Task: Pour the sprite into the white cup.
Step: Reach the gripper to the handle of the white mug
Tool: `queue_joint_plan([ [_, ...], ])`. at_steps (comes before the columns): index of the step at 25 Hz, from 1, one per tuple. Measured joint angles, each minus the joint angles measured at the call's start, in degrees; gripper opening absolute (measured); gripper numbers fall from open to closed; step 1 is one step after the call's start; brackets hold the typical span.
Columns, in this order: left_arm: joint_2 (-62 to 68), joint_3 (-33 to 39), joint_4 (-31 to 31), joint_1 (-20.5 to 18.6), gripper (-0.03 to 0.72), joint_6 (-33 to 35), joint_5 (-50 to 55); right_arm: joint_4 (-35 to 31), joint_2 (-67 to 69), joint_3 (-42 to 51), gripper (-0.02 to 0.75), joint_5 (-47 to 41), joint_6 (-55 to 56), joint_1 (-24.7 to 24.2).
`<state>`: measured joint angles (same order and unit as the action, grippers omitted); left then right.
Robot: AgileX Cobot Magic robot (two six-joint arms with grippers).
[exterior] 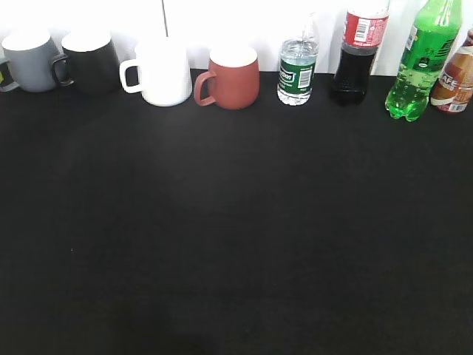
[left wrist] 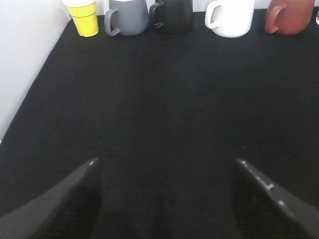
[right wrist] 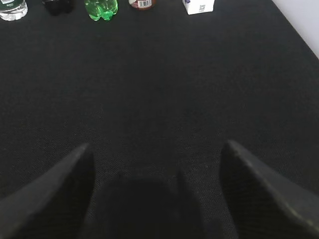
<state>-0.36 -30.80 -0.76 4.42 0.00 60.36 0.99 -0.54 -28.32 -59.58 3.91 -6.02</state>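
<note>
The sprite (exterior: 415,68), a tall bright-green bottle with a lobed base, stands at the back right of the black table; its base shows in the right wrist view (right wrist: 101,9). The white cup (exterior: 162,72), handle to the left, stands in the back row left of centre and shows in the left wrist view (left wrist: 230,17). My left gripper (left wrist: 164,162) is open and empty over bare cloth, far in front of the cups. My right gripper (right wrist: 155,145) is open and empty, far in front of the bottles. Neither arm shows in the exterior view.
Back row from the left: grey mug (exterior: 31,61), black mug (exterior: 92,61), white cup, terracotta mug (exterior: 232,77), small water bottle (exterior: 297,68), cola bottle (exterior: 356,53), sprite, brown bottle (exterior: 454,83). A yellow cup (left wrist: 84,18) and a small white carton (right wrist: 199,6) stand at the ends. A white wall backs the black table (exterior: 236,222).
</note>
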Motion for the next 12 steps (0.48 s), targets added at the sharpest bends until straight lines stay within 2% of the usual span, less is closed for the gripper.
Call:
queue_joint_plan([
  [6, 0.0, 0.0, 0.0, 0.0, 0.601, -0.3, 0.0, 0.0, 0.0, 0.0, 0.586, 0.0, 0.0, 0.0],
  [9, 0.0, -0.3, -0.2, 0.0, 0.548, 0.0, -0.6, 0.0, 0.0, 0.0, 0.586, 0.0, 0.0, 0.0],
  [10, 0.0, -1.0, -0.3, 0.0, 0.544, 0.0, -3.8, 0.0, 0.0, 0.0, 0.586, 0.0, 0.0, 0.0],
  [12, 0.3, -0.7, -0.6, 0.0, 0.543, 0.0, -17.8, 0.0, 0.0, 0.0, 0.586, 0.0, 0.0, 0.0],
])
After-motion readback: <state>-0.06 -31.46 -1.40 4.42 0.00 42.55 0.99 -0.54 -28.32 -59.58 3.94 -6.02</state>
